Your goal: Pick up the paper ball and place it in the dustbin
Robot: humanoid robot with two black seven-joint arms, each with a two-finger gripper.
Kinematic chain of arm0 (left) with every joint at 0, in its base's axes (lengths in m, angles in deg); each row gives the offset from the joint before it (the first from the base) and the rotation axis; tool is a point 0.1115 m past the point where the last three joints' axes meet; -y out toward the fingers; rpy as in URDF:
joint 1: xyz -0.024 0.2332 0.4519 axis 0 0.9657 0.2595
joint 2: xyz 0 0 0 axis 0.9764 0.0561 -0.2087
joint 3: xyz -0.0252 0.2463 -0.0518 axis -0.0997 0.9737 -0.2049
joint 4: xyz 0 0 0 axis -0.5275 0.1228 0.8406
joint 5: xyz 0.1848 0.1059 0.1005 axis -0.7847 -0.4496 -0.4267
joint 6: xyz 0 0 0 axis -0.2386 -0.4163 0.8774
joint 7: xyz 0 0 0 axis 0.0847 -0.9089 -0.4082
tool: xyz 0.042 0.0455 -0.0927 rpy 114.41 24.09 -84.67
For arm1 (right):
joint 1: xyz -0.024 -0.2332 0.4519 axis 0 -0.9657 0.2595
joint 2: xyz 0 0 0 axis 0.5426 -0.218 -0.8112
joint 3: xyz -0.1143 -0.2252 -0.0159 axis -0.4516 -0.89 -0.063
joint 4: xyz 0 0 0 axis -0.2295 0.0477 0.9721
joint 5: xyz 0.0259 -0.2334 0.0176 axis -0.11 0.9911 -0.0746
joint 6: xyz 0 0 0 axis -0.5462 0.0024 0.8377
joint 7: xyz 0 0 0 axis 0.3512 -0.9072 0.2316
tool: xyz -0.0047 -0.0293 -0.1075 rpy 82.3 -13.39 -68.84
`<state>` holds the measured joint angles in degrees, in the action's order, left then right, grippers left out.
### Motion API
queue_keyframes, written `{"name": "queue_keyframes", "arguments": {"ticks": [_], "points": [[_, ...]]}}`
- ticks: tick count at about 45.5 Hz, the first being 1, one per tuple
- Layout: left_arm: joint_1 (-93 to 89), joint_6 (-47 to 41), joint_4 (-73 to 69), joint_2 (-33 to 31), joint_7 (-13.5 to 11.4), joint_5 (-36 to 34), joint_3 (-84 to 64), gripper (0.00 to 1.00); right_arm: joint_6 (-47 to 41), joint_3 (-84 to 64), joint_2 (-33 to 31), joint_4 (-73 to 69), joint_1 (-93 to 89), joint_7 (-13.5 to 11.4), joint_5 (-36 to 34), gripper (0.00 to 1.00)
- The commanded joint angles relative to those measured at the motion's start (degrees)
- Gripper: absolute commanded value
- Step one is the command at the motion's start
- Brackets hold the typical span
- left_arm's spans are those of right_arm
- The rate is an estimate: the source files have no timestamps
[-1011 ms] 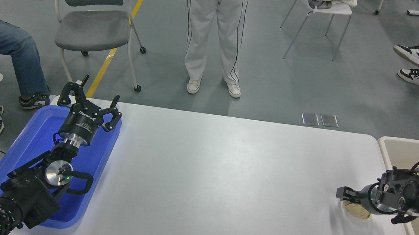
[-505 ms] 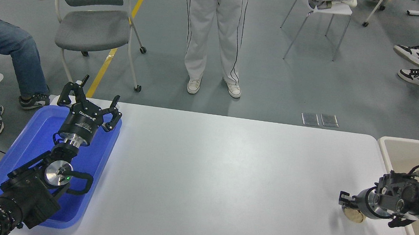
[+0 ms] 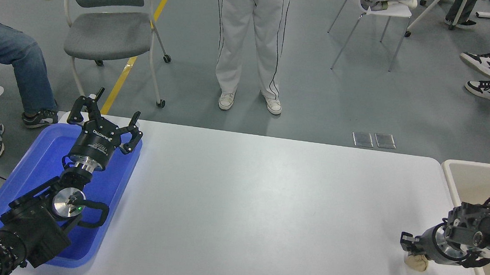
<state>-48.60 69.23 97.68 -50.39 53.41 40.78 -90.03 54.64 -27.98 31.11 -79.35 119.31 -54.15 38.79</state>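
Two arms: left gripper [image 3: 103,117] parked over the blue tray [image 3: 28,173], fingers spread.
Table [image 3: 265,209]: white.
Dustbin [image 3: 469,179]: off the table's right end.
Right gripper [image 3: 411,249]: directly over the ball; jaw state unclear.
Paper ball [image 3: 418,262]: on the table, half hidden beneath those jaws.

Right gripper [image 3: 411,249] low, left gripper [image 3: 105,120] splayed
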Motion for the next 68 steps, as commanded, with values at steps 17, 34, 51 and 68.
{"name": "queue_keyframes", "arguments": {"ticks": [17,34,51,68], "points": [[0.00,0.00,0.00,0.00,0.00,0.00,0.00,1.00,-1.83,-8.09,-4.13,-21.57,18.07,0.04,1.14,0.00],[0.00,0.00,0.00,0.00,0.00,0.00,0.00,1.00,-13.51,-13.19,-4.75,-28.61,31.87,0.04,1.23,0.00],[0.00,0.00,0.00,0.00,0.00,0.00,0.00,1.00,-25.65,-13.71,-5.10,-33.88,46.01,0.04,0.97,0.00],[0.00,0.00,0.00,0.00,0.00,0.00,0.00,1.00,-26.88,-19.51,-4.93,-39.16,62.28,0.22,-1.23,0.00]]}}
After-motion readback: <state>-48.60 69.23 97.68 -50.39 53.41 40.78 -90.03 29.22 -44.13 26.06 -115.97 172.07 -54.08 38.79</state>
